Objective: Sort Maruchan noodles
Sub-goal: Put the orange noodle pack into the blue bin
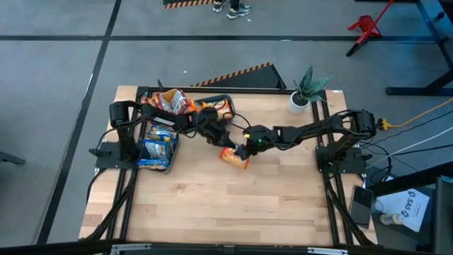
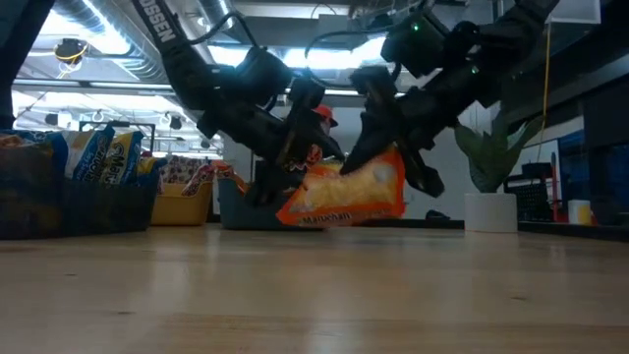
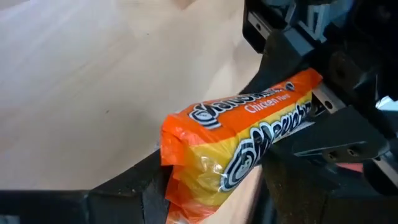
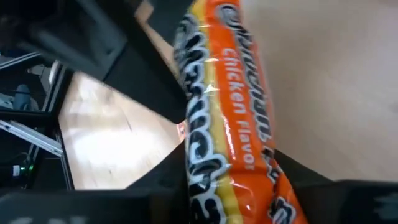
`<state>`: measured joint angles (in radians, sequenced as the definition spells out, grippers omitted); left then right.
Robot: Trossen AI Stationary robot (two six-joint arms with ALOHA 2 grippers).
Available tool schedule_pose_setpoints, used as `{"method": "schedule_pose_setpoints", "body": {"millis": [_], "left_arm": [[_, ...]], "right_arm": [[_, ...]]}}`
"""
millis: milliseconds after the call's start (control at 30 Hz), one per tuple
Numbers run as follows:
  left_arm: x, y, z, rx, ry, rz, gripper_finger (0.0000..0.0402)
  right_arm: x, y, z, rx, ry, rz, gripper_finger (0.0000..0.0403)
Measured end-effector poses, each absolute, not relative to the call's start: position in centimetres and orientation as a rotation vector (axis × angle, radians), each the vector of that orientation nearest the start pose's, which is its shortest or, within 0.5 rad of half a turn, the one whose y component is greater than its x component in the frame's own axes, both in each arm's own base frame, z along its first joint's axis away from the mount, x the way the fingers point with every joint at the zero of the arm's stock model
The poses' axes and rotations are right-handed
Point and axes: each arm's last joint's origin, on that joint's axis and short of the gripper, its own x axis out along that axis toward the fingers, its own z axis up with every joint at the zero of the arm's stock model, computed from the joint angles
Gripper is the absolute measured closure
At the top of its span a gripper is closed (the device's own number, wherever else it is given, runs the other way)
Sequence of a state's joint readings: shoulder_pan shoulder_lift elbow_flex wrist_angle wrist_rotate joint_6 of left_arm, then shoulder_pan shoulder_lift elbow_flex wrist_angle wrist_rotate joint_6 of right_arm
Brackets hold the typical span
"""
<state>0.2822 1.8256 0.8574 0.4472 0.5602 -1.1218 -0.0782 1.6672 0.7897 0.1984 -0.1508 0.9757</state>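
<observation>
Both arms are showing matte black angular links trailing black cables, the left arm [image 2: 187,59] wearing white lettering and the right arm [image 1: 304,131] glowing with a small green light near its wrist.

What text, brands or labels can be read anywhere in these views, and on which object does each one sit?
"Chicken Flavor": on the orange noodle packet, clearest in the right wrist view.
"Maruchan": along the same packet's lower edge in the low view.
Large black-and-white swirled brand lettering on the packet: cropped and distorted, not readable.
White lettering on the left arm: partly cut off, not readable in full.
Print on the packets in the bins: too small to read.
</observation>
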Motion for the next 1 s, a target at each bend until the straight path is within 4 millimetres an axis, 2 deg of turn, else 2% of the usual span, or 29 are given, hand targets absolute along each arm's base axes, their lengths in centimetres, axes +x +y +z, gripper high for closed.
{"method": "schedule_pose_setpoints", "body": {"millis": [133,267,500,700,833,1000], "left_arm": [[33.9,10.1,14.9,-1.364,0.599,-0.046,0.0179],[33.3,11.8,15.8,-1.421,0.574,-0.08,0.0179],[31.3,13.3,20.7,-1.434,0.427,-0.06,0.0179],[28.6,13.9,25.2,-1.388,0.291,-0.01,0.018],[26.3,14.4,27.6,-1.347,0.208,0.051,0.018],[23.5,15.3,29.4,-1.297,0.151,0.133,0.018]], "right_arm": [[32.7,-2.2,16.8,0.986,0.643,-0.249,0.0309],[32.9,-3.1,18.6,0.957,0.633,-0.26,0.0307],[32.5,-6.2,23.0,0.867,0.56,-0.232,0.0301],[32.7,-9.3,26.6,0.707,0.496,-0.215,0.03],[33.6,-11.5,28.1,0.603,0.463,-0.198,0.0303],[35.0,-14.2,28.9,0.547,0.448,-0.155,0.0312]]}}
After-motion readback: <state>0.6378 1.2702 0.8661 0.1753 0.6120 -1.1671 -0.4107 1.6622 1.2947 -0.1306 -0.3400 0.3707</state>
